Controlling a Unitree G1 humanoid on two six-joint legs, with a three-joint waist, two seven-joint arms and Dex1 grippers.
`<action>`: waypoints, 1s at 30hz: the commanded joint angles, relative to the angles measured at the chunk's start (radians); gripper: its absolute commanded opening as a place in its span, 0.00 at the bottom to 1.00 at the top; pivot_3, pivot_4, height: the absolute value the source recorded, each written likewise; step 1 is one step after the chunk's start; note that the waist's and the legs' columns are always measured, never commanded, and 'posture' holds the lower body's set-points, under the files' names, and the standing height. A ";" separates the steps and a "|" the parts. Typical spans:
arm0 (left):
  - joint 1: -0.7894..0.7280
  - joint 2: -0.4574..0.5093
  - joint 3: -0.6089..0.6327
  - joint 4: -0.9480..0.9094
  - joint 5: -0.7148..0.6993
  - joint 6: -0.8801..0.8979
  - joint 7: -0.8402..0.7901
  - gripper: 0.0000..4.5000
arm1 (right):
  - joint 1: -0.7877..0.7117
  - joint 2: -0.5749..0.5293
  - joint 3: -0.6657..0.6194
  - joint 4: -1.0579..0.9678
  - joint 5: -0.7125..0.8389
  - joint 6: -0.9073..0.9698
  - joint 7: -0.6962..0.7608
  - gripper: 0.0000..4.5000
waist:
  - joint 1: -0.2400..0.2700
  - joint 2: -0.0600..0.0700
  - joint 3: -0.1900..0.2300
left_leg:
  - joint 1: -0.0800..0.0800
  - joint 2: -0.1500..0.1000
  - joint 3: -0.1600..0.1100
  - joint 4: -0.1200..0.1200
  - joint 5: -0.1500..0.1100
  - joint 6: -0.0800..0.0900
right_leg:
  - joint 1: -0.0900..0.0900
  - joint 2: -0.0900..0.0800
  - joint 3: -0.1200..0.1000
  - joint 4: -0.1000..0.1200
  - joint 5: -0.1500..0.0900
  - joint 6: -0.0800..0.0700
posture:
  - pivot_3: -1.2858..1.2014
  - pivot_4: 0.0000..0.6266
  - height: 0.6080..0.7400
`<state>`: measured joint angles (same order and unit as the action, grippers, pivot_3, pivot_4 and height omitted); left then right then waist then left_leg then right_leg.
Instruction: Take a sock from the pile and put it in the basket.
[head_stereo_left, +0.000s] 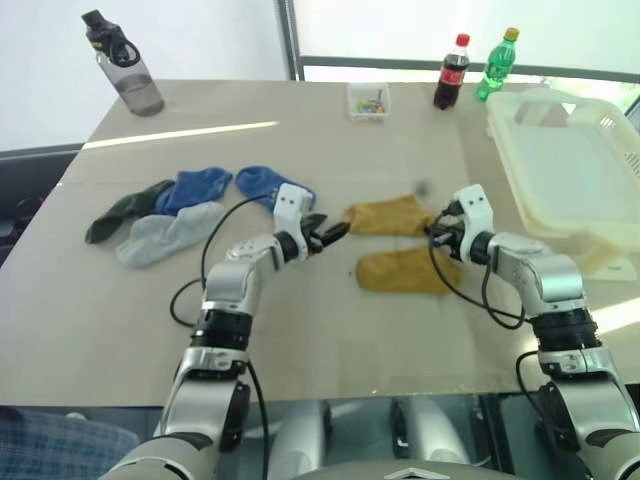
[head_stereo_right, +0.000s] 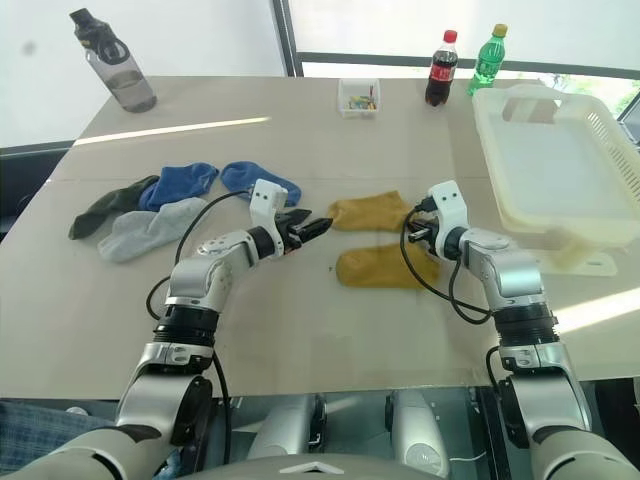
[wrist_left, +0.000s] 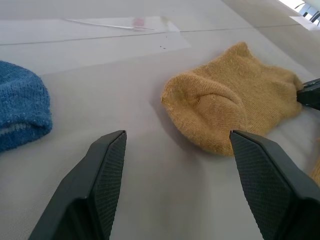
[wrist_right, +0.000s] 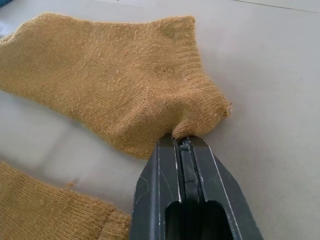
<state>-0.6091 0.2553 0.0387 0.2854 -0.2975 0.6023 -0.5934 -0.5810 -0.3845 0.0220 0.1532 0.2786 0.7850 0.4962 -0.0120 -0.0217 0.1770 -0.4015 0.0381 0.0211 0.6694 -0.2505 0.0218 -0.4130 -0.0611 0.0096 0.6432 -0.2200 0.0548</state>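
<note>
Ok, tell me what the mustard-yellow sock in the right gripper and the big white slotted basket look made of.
Mustard-yellow sock: soft knit, probably cotton blend; fuzzy fibres and a ribbed cuff show, matte. Large white slotted basket: moulded plastic by its look, translucent, slightly glossy, with stiff slotted walls and handle cut-outs.

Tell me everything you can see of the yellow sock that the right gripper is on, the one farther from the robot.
The far yellow sock is a mustard ankle sock of fuzzy knit with a ribbed cuff. It lies flat on the table, just behind a second yellow sock. The right gripper is shut on a pinch of fabric at its cuff end. The left gripper is open at its rounded toe end, not touching it.
</note>
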 joint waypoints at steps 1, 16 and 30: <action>-0.025 -0.020 -0.002 0.060 -0.011 0.050 0.010 0.77 | -0.004 0.006 -0.001 -0.040 0.000 0.007 -0.001 0.01 | 0.001 0.000 0.000 | 0.000 0.000 0.000 0.000 0.000 0.000 | 0.000 0.000 0.000 0.000 0.000 0.000 | 0.52 0.24 1.00; -0.043 -0.043 -0.043 0.086 -0.004 0.049 -0.032 0.05 | 0.003 0.018 -0.006 -0.053 0.001 0.002 -0.007 0.00 | 0.000 0.001 -0.001 | 0.001 0.000 0.000 0.000 0.000 0.000 | 0.001 0.000 0.000 0.000 0.000 0.000 | 0.52 0.24 1.00; 0.079 -0.032 -0.062 -0.365 -0.086 0.197 0.002 0.05 | 0.030 -0.029 -0.054 -0.308 0.050 0.132 -0.023 0.00 | 0.000 0.001 0.000 | -0.007 0.000 -0.001 0.000 0.000 0.000 | -0.007 0.000 -0.001 0.000 0.000 0.000 | 0.52 0.24 1.00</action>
<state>-0.5417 0.2239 -0.0418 0.0379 -0.3370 0.7586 -0.6006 -0.5619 -0.3943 0.0077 -0.0500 0.2985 0.8726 0.4808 -0.0123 -0.0211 0.1767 -0.4090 0.0382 0.0195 0.6694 -0.2505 0.0218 -0.4199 -0.0613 0.0087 0.6433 -0.2199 0.0548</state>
